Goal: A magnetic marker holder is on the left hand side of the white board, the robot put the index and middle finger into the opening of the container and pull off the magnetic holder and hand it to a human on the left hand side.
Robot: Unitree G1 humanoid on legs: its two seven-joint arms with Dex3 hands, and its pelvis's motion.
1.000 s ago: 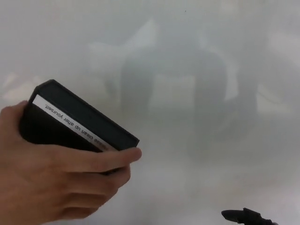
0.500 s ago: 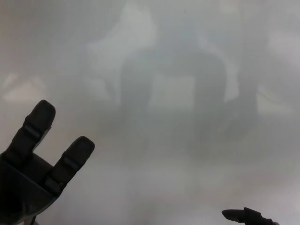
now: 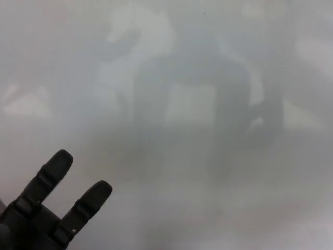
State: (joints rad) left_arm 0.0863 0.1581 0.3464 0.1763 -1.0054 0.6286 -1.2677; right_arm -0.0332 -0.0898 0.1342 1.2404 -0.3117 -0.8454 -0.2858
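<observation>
Black left hand empty, bottom-left corner

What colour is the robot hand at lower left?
Black; the left robot hand, two fingers spread, shows in the head view against the whiteboard.

Office or classroom — glossy whiteboard

whiteboard fills view | glossy, grey-white | dim blurred reflections | soft, even light
</observation>
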